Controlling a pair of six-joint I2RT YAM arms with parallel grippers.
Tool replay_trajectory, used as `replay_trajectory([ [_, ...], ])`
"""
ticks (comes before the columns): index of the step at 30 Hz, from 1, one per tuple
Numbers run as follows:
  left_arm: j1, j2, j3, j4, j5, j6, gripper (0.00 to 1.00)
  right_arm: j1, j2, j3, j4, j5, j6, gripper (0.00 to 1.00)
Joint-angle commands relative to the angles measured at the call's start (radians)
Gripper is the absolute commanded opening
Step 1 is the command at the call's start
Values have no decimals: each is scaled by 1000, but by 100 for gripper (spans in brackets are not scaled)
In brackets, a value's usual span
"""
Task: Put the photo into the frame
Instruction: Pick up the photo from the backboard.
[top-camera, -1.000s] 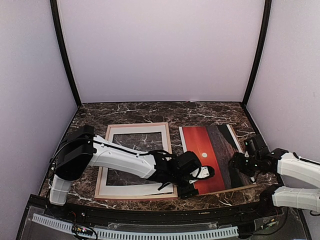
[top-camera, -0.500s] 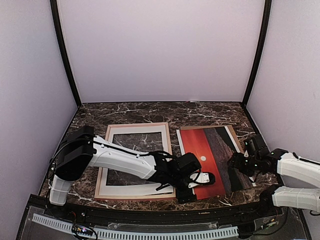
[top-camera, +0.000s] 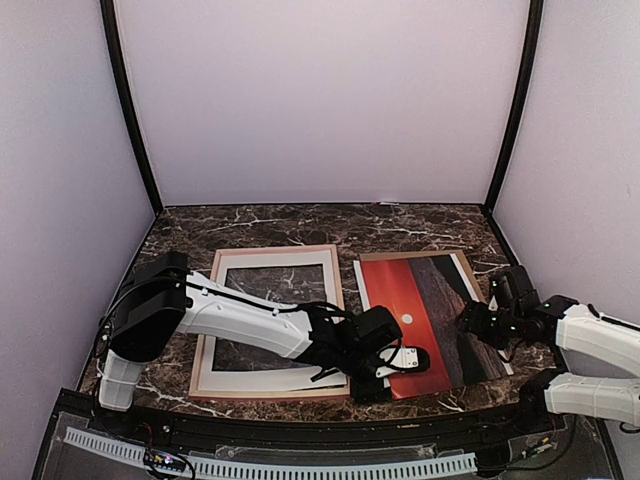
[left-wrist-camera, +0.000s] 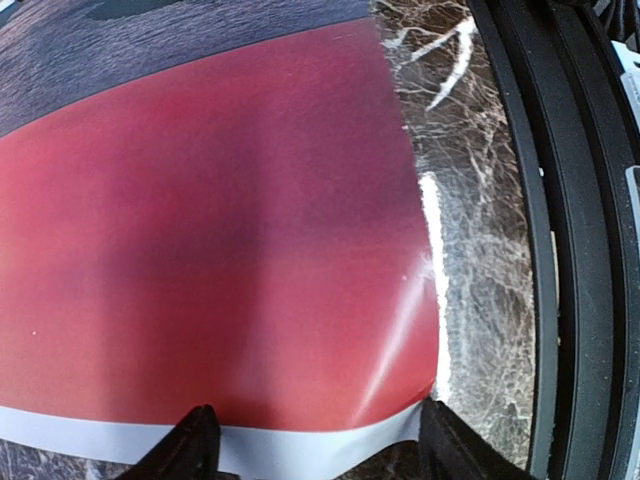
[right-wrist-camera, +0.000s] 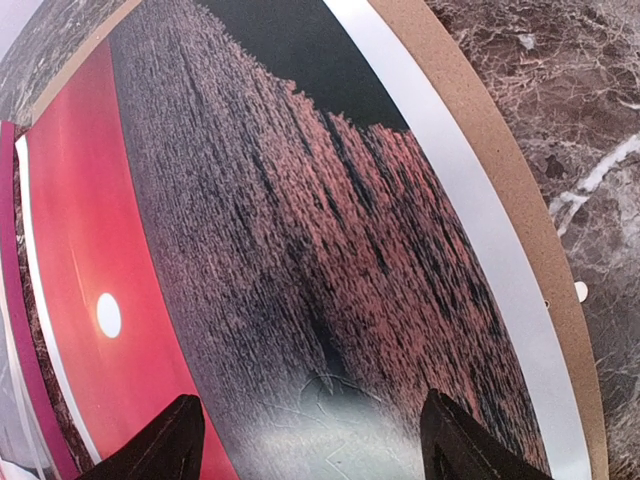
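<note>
Red-orange sunset print, aka the photo, was lying flat on the marble table, just to the right of the frame and not in it yet. It sat on top of a brown backing board, whose edge peeked out past the photo's white border in the right wrist view.

My read on the layout: the frame lay flat showing pale wood, so I'd guess it was back-up, ready to be loaded from behind. A white mat board sat inside its rails with marble showing through the cut-out.

The left gripper was parked low at the photo's near-left corner, fingers spread apart with the white border running between them and nothing pinched. The right gripper was over the dark sea side of the print, jaws also wide and holding nothing. I couldn't tell if either was actually touching the paper. One arm on each side makes sense to me, since a big floppy sheet would probably buckle or skew if worked from one corner only.

Head count: one photo, one frame, one mat board, one backing board, two grippers.
</note>
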Motion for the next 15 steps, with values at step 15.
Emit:
replay_trajectory([
  [15,-9,-54,-61,-154,49,-24,42,6,-13,15,1,1,-15,75],
])
